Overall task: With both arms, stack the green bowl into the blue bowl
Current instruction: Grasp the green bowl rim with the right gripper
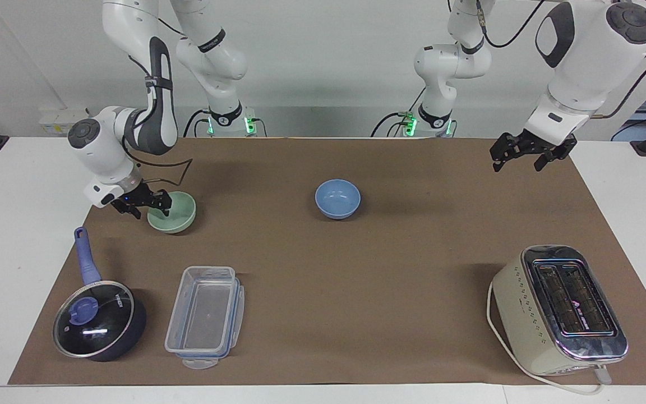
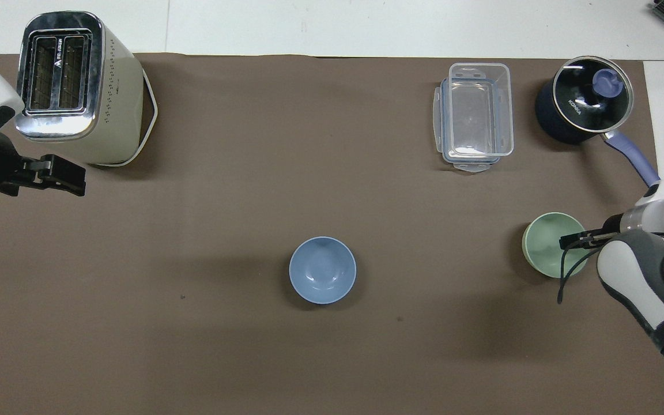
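One hand works: our right gripper [image 1: 149, 209] sits at the green bowl's [image 1: 174, 215] rim; we cannot tell if it grips. Our left gripper [image 1: 525, 156] waits open. Next: lift it, go to the blue bowl [image 1: 337, 198].

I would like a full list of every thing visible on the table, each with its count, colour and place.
green bowl: one, mint green, at the right arm's end.
blue bowl: one, periwinkle, mid-table.
saucepan: one, dark with blue handle, lidded, farther from the robots than the green bowl.
plastic container: one, clear, beside the saucepan.
toaster: one, cream, at the left arm's end.
right gripper: one, black, at the green bowl's rim.
left gripper: one, black, jaws open, waiting above the table.
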